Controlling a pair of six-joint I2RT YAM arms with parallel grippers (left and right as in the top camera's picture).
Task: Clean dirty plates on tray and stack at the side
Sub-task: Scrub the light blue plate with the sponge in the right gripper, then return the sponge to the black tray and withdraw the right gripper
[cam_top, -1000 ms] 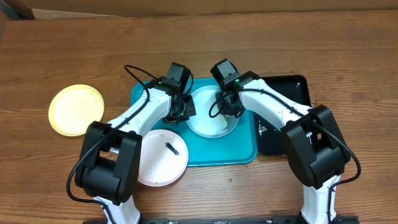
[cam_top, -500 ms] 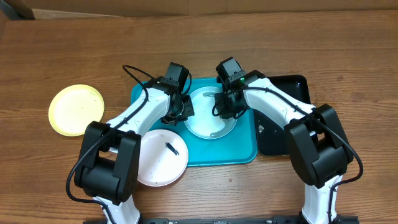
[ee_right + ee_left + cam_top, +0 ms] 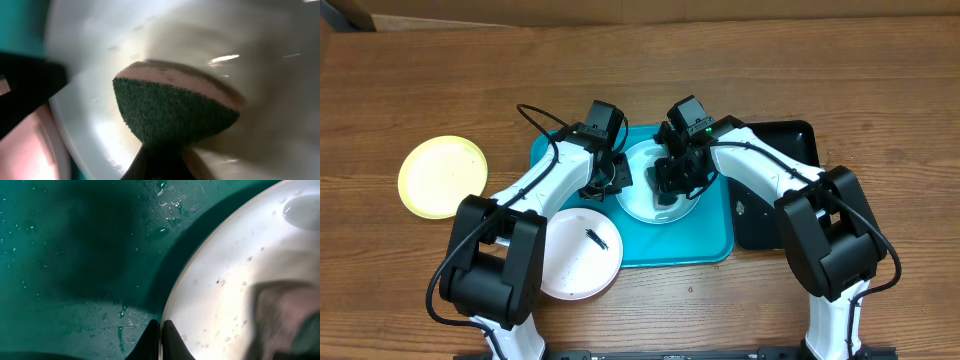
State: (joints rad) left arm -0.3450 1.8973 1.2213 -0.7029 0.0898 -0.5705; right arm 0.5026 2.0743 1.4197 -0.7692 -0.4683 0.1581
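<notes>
- The turquoise tray (image 3: 692,246) is set at the middle of the wooden table (image 3: 740,60). Its long axis runs left to right in the overhead view. It is rectangular, with rounded corners and a raised rim.
- The tray's glossy plastic floor is seen in the left wrist view to be dotted with water droplets (image 3: 165,202).
- The light cyan plate (image 3: 645,207), round and shallow, is found on the tray's right half. Being round, it shows no long axis.
- The left gripper (image 3: 160,332) is pressed together on that plate's left rim, one fingertip on each side of the edge.
- The right gripper (image 3: 157,162) is pinched on a sponge (image 3: 175,112). The sponge's coarse dark green face and tan backing are held against the plate's smooth, wet inside.
- The white plate (image 3: 565,265) lies at the tray's front left corner. It is marked by a short dark smear (image 3: 596,237) running diagonally.
- The yellow-green plate (image 3: 442,176) is placed well apart, on the table to the left.
- A glossy black tray (image 3: 775,150) is set just beside the turquoise one, on its right.
</notes>
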